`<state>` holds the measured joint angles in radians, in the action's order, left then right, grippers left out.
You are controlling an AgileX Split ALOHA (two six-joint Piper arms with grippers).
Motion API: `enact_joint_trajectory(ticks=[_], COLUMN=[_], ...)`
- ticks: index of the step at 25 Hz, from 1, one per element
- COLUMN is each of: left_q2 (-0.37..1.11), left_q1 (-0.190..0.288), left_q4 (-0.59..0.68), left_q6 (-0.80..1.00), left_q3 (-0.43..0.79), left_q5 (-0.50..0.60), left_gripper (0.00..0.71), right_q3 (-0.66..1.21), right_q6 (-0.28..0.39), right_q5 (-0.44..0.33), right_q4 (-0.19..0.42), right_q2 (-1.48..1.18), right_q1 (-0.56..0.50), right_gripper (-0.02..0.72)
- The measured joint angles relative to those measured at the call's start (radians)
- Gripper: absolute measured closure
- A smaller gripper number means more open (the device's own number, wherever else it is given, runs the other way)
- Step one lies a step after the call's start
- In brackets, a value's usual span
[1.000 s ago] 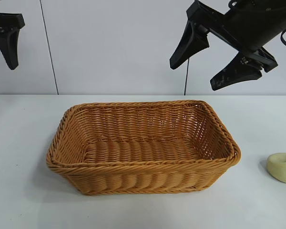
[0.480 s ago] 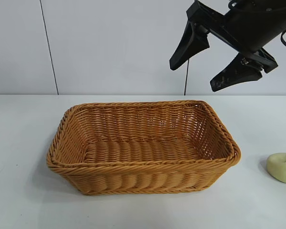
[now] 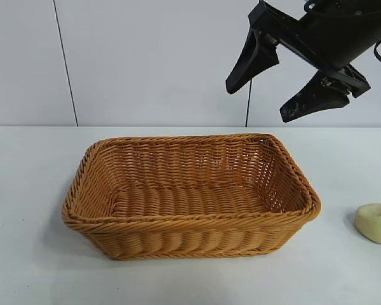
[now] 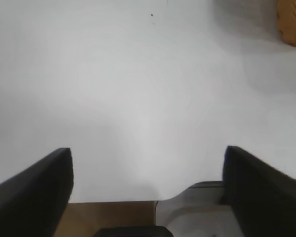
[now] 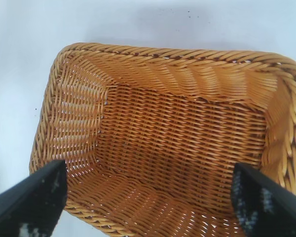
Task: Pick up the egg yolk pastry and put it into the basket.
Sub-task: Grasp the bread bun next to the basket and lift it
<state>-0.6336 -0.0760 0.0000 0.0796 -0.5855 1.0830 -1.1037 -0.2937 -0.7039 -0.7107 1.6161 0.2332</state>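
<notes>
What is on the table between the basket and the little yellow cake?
Nothing: the exterior view shows only bare white table between the basket and the egg yolk pastry.

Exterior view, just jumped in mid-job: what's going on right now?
Nothing is being held. The right claw hangs open, high above the back right corner of the basket, which has nothing in it. The egg yolk pastry sits on the table to the right of the basket, apart from it and untouched. The left claw is open over bare table, out of the exterior view.
</notes>
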Motion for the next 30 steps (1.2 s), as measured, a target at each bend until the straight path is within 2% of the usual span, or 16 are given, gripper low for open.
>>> enact_joint_trajectory(ticks=[4, 11, 15, 17, 21, 23, 26, 28, 30], left_q2=[0.151, 0.378, 0.514, 0.572, 0.636, 0.637, 0.637, 0.637, 0.637], left_q1=[0.000, 0.000, 0.000, 0.000, 0.001, 0.003, 0.003, 0.003, 0.003], left_q4=[0.000, -0.006, -0.006, -0.006, -0.008, -0.008, -0.008, -0.008, -0.008], left_q6=[0.000, -0.001, -0.001, -0.001, -0.001, -0.001, -0.001, -0.001, -0.001], left_q3=[0.083, 0.084, 0.085, 0.085, 0.085, 0.085, 0.085, 0.085, 0.085], left_q5=[-0.005, -0.009, -0.009, -0.009, -0.010, -0.011, -0.011, -0.012, -0.012], left_gripper=[0.109, 0.109, 0.109, 0.109, 0.109, 0.109, 0.109, 0.109, 0.109], right_q3=[0.000, 0.000, -0.001, -0.011, -0.080, -0.118, -0.160, -0.167, -0.168], right_q6=[0.000, 0.000, 0.004, 0.027, 0.145, 0.229, 0.354, 0.403, 0.420], right_q5=[0.000, -0.009, -0.036, -0.051, -0.089, -0.122, -0.185, -0.224, -0.261], right_q4=[0.000, 0.000, 0.028, 0.058, 0.209, 0.321, 0.522, 0.607, 0.652], right_q2=[0.000, 0.000, 0.000, 0.000, 0.000, 0.000, 0.000, 0.000, 0.000], right_q1=[0.000, 0.000, 0.000, 0.000, 0.000, 0.000, -0.001, -0.019, -0.058], right_gripper=[0.057, 0.057, 0.057, 0.057, 0.057, 0.057, 0.057, 0.057, 0.057])
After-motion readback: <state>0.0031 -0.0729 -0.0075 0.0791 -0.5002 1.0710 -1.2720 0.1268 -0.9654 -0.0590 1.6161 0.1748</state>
